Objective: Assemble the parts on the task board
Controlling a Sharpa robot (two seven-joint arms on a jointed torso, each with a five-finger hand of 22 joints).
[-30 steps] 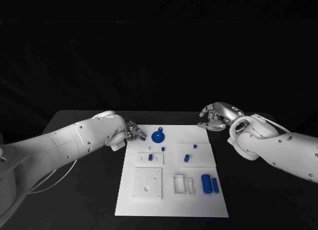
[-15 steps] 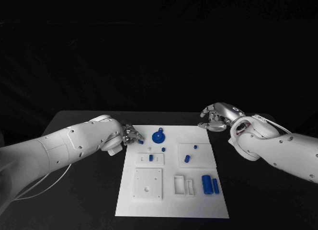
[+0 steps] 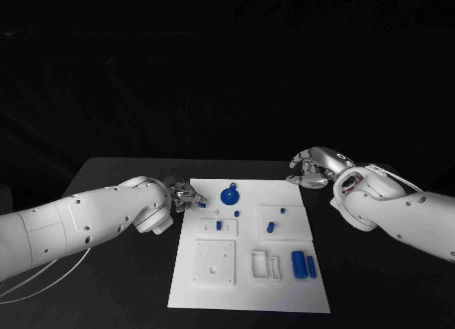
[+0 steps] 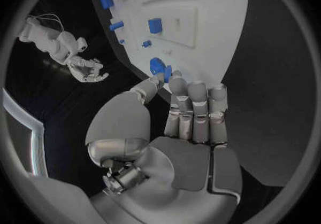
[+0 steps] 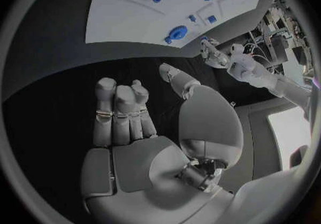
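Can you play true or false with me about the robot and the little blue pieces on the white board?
1. The left hand pinches a small blue piece at the board's edge. True.
2. The right hand rests on the white board. False: it hangs over the black table, beside the board's far corner.
3. Two blue cylinders lie side by side on the board. True.
4. The right hand holds a blue piece. False: it holds nothing.
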